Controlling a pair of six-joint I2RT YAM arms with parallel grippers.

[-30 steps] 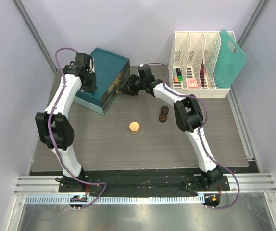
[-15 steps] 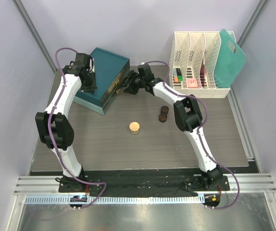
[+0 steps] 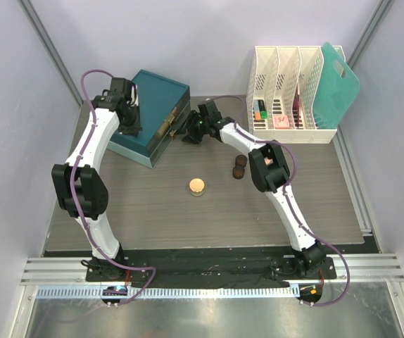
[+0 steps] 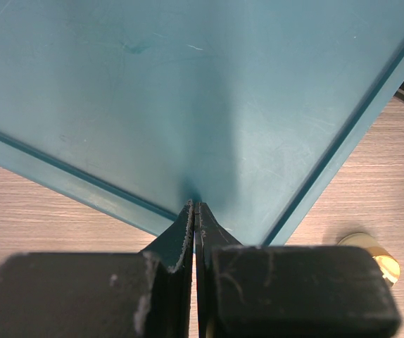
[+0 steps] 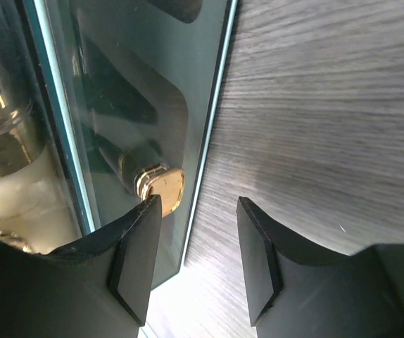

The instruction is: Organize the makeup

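Observation:
A peach round compact (image 3: 198,186) lies mid-table; it also shows in the left wrist view (image 4: 371,255). Two dark-brown round jars (image 3: 239,165) sit right of it. More makeup (image 3: 281,121) lies in the white rack. The teal drawer box (image 3: 150,116) stands at the back left. My left gripper (image 3: 131,127) is shut and presses down on the box top (image 4: 188,105). My right gripper (image 3: 188,131) is open at the box's glass drawer front (image 5: 153,91), its left finger beside the gold knob (image 5: 163,189). Pale bottles (image 5: 8,176) show behind the glass.
The white slotted rack (image 3: 286,77) stands at the back right with a teal board (image 3: 339,81) leaning on it. Purple walls close in on both sides. The wood-grain table (image 3: 188,218) lies between the compact and the arm bases.
My right gripper has shifted slightly along the drawer front, with its elbow moving left. The left arm has not moved.

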